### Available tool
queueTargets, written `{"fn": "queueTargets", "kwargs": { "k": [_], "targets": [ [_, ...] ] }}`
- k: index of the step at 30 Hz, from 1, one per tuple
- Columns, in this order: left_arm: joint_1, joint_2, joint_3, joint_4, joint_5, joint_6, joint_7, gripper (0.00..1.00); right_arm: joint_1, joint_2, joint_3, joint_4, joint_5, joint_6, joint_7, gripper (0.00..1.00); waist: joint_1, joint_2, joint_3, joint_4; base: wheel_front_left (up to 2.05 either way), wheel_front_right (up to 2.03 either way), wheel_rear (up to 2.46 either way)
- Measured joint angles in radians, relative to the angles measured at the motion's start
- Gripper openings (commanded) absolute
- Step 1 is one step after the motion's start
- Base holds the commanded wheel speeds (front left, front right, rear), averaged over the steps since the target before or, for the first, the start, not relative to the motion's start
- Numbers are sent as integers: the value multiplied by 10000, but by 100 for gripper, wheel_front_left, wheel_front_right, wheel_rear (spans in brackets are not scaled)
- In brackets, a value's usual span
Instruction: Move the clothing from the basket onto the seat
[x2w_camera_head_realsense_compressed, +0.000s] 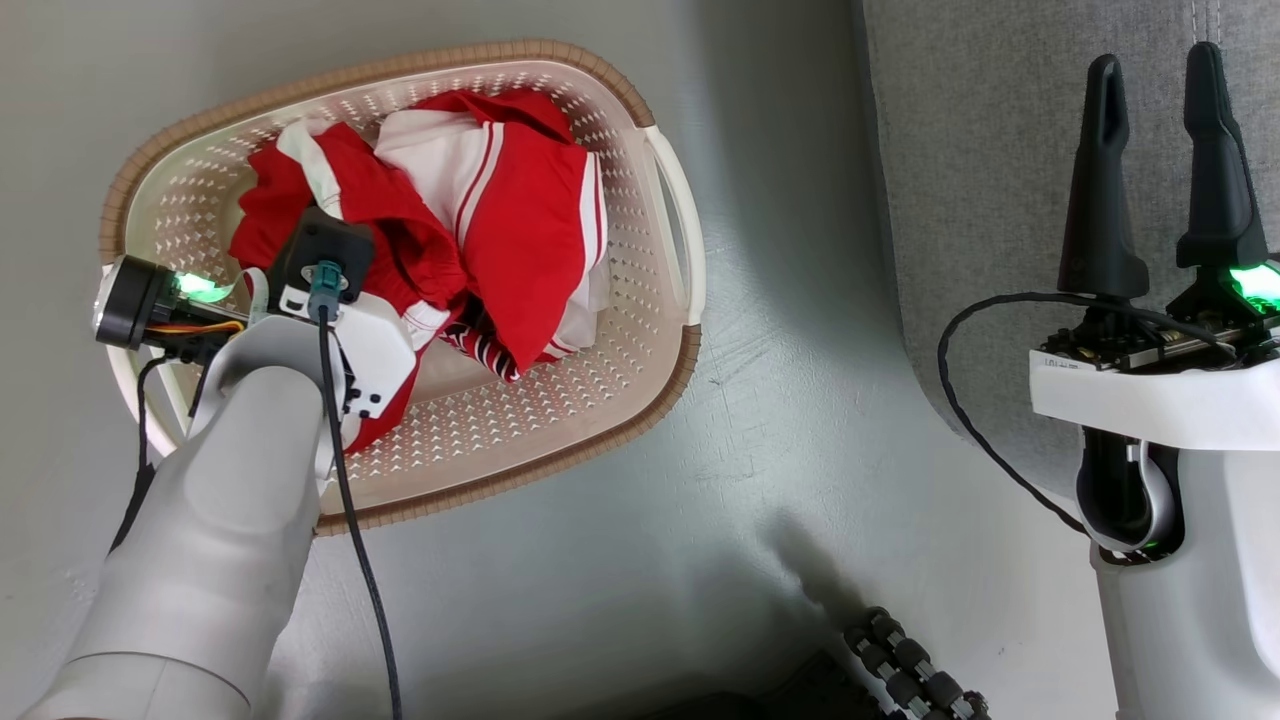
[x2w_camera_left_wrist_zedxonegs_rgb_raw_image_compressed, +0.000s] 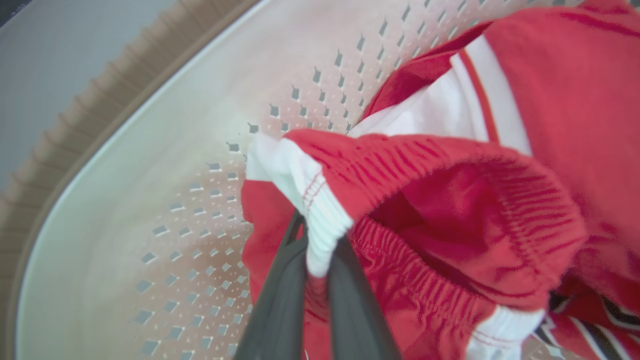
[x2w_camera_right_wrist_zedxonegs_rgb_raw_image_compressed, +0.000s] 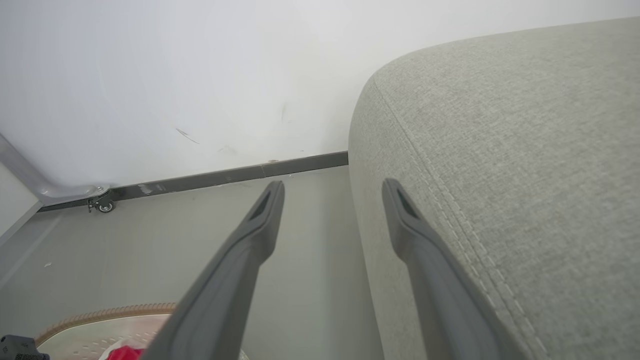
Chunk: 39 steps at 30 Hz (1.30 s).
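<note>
Position check, three views.

The basket (x2w_camera_head_realsense_compressed: 560, 48) (cream perforated plastic, brown rim) stands on the grey floor (x2w_camera_head_realsense_compressed: 790, 420). It sits left of the seat (x2w_camera_head_realsense_compressed: 990, 200) and apart from it, with a strip of floor between them.

The clothing (x2w_camera_head_realsense_compressed: 510, 220) lies wholly inside the basket, in a crumpled heap over the middle of its floor. The cloth is red with white bands and thin stripes. A dark-and-white striped edge shows at the near side of the heap.

The left gripper (x2w_camera_left_wrist_zedxonegs_rgb_raw_image_compressed: 320, 255) reaches down into the basket at the heap's left side. In the head view, the pale forearm, the wrist housing and a black cable (x2w_camera_head_realsense_compressed: 350, 520) cover its fingers. In the left wrist view, the two dark fingers (x2w_camera_left_wrist_zedxonegs_rgb_raw_image_compressed: 280, 300) rise side by side. The jaws are together, clamped on a fold of the red clothing at a white ribbed band, which bulges out above the tips. An elastic waist opening of the same garment gapes just right of the fingers. The perforated basket wall behind is slightly blurred.

The right gripper (x2w_camera_head_realsense_compressed: 1155, 62) is held nearly level over the near edge of the seat, well apart from the basket, with jaws wide apart and empty. In the right wrist view, one finger lies over the floor and the other over the seat's rounded corner and stitched seam. A white wall (x2w_camera_right_wrist_zedxonegs_rgb_raw_image_compressed: 150, 75) and dark skirting (x2w_camera_right_wrist_zedxonegs_rgb_raw_image_compressed: 225, 175) run behind. A corner of the basket with a scrap of red shows at lower left.
</note>
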Motion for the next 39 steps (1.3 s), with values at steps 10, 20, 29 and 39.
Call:
{"fn": "queueTargets", "kwargs": {
  "k": [10, 20, 29, 39],
  "targets": [
    [22, -111, 109, -21, -171, 31, -174, 0, -33, 0, 96, 199, 15, 0, -12, 100, -1, 0, -199, 165, 0, 0, 0],
    [253, -81, -119, -215, -167, -77, -332, 0, -242, -2, 192, 462, 77, 0, -13, 100, -1, 0, -573, 334, 0, 0, 0],
    [680, 98, -686, -523, 121, -548, -336, 0, -241, -4, 295, 738, 117, 0, -23, 100, -1, 0, -1051, 437, 0, 0, 0],
    [1092, 213, -899, -1484, 119, -976, -368, 0, -162, -6, 531, 1147, -98, 0, -25, 100, -1, 0, -1693, 562, 0, 0, 0]
  ]
}}
